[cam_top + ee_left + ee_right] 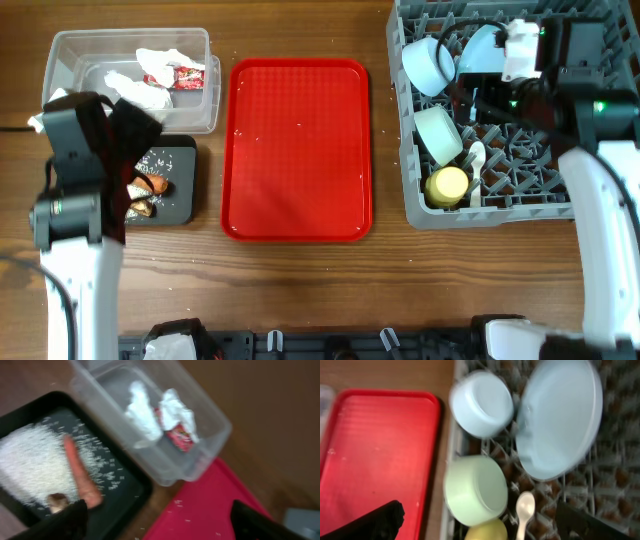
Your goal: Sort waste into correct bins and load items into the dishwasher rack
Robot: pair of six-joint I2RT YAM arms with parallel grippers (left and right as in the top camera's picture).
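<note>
Left hand (157, 521) hangs wide above the black tray (125, 482); right hand (477, 515) gapes over the rack (615, 480).

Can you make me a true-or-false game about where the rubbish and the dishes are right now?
1. The orange carrot lies in the black shallow rectangular tray. True.
2. The small red snack wrapper lies in that black tray too. False: it is in the clear plastic rectangular tub, next to the crumpled white tissues.
3. The pale blue round plate is in the large grey plastic rack. True.
4. The small yellow cup sits in the clear tub. False: it is in the rack, beside the white plastic spoon.
5. The left tool grips the carrot. False: it is open and empty.
</note>
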